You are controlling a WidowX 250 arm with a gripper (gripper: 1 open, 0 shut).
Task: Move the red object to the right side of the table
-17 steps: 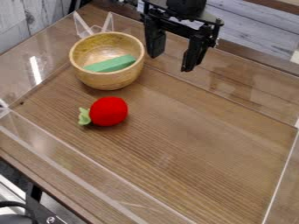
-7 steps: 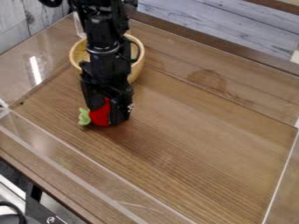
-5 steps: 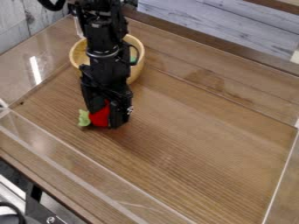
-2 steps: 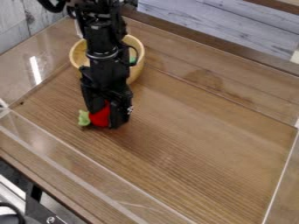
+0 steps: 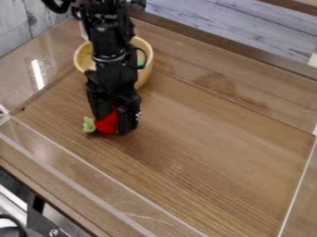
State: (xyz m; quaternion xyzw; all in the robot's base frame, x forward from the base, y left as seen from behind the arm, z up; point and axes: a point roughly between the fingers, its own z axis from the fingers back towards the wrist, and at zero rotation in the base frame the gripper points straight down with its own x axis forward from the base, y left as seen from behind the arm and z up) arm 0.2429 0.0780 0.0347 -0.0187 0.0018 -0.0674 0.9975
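Observation:
The red object, a round red fruit shape with a small green leaf on its left, lies on the wooden table at the left-middle. My gripper points straight down over it, its black fingers standing on either side of the red object. The jaws are open and straddle it. Most of the red object is hidden behind the fingers; only a red patch shows between them.
A wooden bowl with a green item inside stands just behind the arm at the upper left. Clear plastic walls line the table's edges. Bare wood spreads over the right half.
Since the oldest frame the arm has come down from the back of the table onto the red object. Over the last second nothing has moved.

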